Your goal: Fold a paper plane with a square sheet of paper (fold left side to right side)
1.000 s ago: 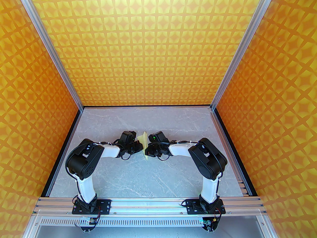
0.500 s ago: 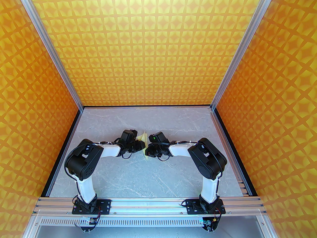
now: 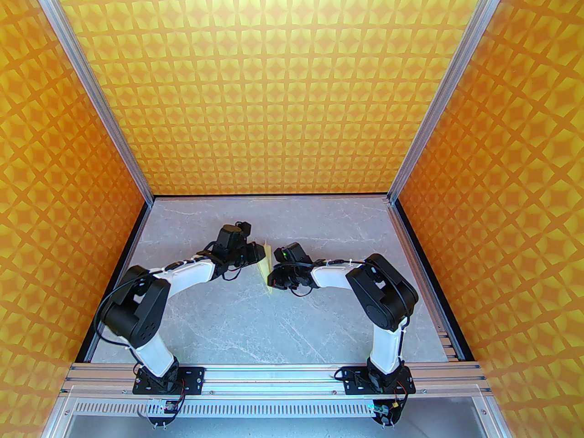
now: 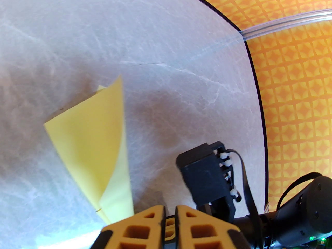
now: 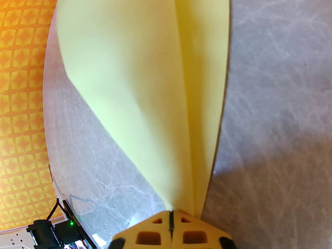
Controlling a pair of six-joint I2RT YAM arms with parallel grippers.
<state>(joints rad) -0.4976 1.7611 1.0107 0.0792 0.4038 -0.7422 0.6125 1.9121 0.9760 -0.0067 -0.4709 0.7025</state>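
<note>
Table: grey marble-patterned table top (image 3: 255,326), my arms meeting over its middle.
Paper: thin pale yellow paper sheet (image 5: 145,87), doubled into a tapering wedge, held on edge between my grippers.
Right gripper (image 5: 171,213): clamped tight on the paper's narrow end.
Left gripper (image 4: 170,216): barely ajar, empty, just beside the paper.
Progress: I judge the early folds made, but the flaps gape, the creases need pressing, and the plane is unfinished.

The sheet of paper (image 3: 266,269) stands on edge at the middle of the table (image 3: 255,331), running near to far. The left pincer (image 3: 262,253) lies just left of its far end; the right pincer (image 3: 273,275) meets its right side.
</note>
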